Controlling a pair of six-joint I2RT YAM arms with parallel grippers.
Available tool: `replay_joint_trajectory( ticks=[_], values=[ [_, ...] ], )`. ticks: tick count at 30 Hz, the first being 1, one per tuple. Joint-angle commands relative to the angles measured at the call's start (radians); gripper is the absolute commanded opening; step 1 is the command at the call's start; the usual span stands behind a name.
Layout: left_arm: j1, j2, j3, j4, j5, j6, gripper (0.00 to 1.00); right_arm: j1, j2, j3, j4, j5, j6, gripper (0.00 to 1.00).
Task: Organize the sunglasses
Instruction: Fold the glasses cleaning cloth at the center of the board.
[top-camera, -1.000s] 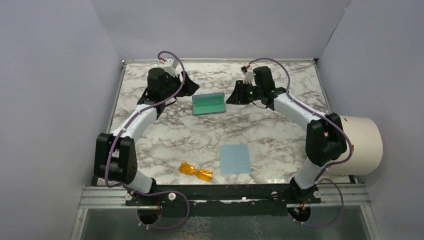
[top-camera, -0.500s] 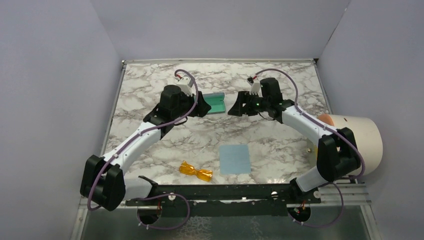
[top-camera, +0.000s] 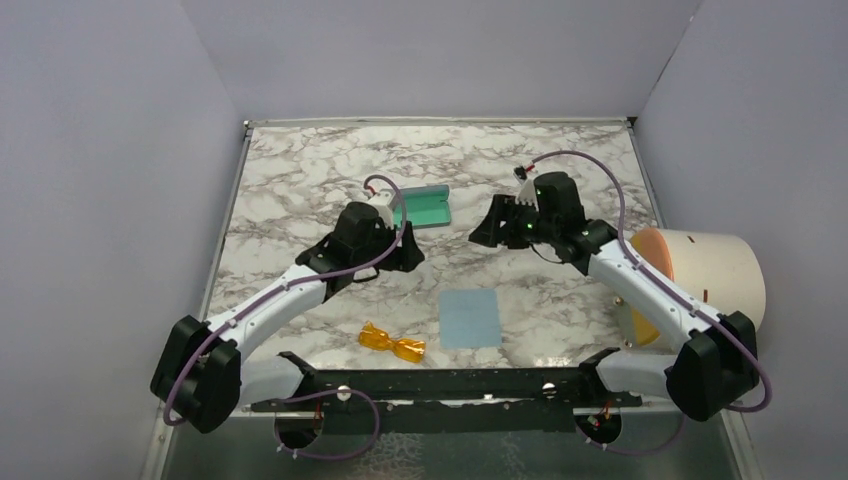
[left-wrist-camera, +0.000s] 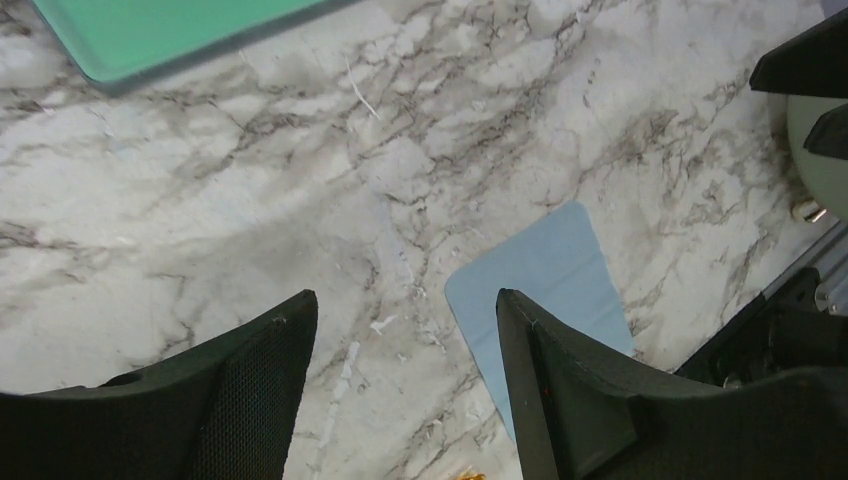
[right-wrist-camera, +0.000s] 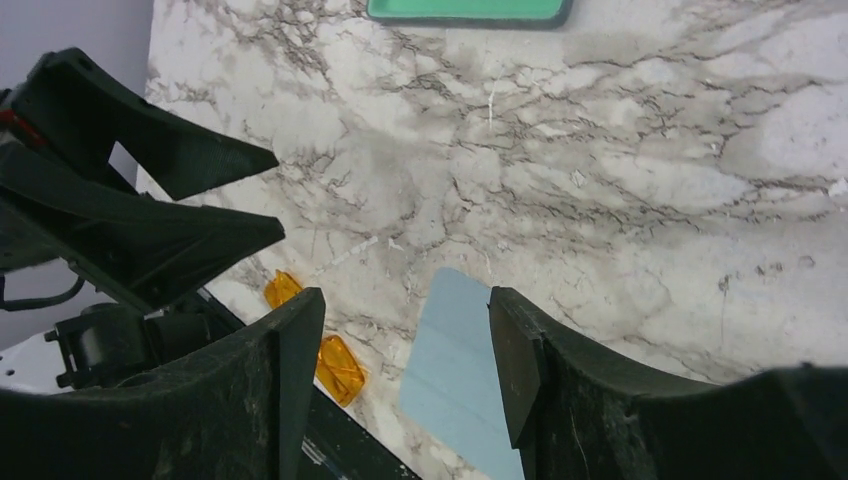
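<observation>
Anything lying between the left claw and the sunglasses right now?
Nothing. Only bare marble table separates the open left claw from the sunglasses, which lie near the front edge. The top view shows this.

No legible text or labels

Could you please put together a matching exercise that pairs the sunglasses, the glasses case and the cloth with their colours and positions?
Things:
1. sunglasses
2. glasses case
3. cloth

Descriptions:
a. light blue, lying flat
b. teal-green inside, lying open at the far side
c. orange-amber, closest to the near edge

Pairs: 1-c; 2-b; 3-a
</observation>
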Motion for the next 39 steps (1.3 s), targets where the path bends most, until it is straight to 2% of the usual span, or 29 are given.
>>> replay_joint_trajectory(
  ticks=[1,6,11,13,16,20,39],
  values=[
    [-0.071,-0.032,-0.018,-0.016,-0.047,-0.057,0.68,0.023,-0.051,-0.018,-0.152,0.133,0.016,0.62],
    [-0.132,-0.021,-0.022,-0.043,-0.085,-0.081,0.68,0.028,-0.061,-0.010,-0.259,0.190,-0.016,0.61],
    [-0.181,0.036,-0.008,-0.085,-0.121,-0.082,0.68,0.029,-0.066,-0.047,-0.280,0.210,-0.021,0.60],
    [-0.199,0.062,-0.005,-0.088,-0.124,-0.081,0.68,0.028,-0.048,-0.056,-0.290,0.215,-0.023,0.56],
    [-0.223,0.101,0.002,-0.088,-0.128,-0.080,0.69,0.028,-0.035,-0.073,-0.288,0.200,-0.023,0.49],
    [-0.249,0.145,0.012,-0.080,-0.121,-0.080,0.68,0.029,-0.029,-0.091,-0.275,0.203,-0.025,0.47],
    [-0.303,0.365,0.104,-0.026,-0.114,-0.069,0.62,0.041,0.056,-0.163,-0.182,0.162,-0.021,0.43]
  ],
)
